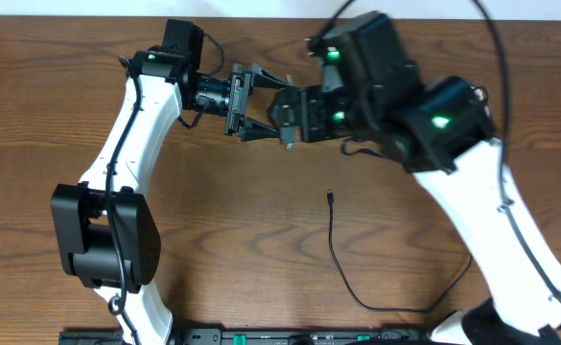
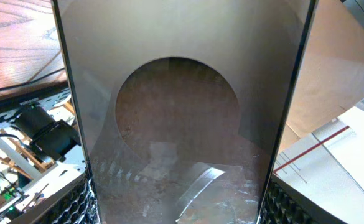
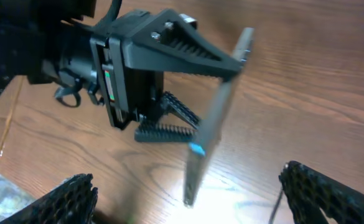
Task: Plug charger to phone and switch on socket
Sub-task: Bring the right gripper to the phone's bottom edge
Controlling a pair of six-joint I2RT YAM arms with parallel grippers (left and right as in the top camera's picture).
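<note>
Above the far middle of the table [image 1: 261, 240], the left gripper [image 3: 219, 93] is clamped on the phone [image 3: 214, 121], held edge-on. The right gripper [image 3: 188, 183] faces it, fingers wide apart, the phone's lower end seemingly between them, untouched. The charger [image 1: 333, 251] lies loose, nearer, to the right.

A brown wood-grain table [image 1: 261, 240] spans the overhead view, evenly lit, its surface slightly glossy.
</note>
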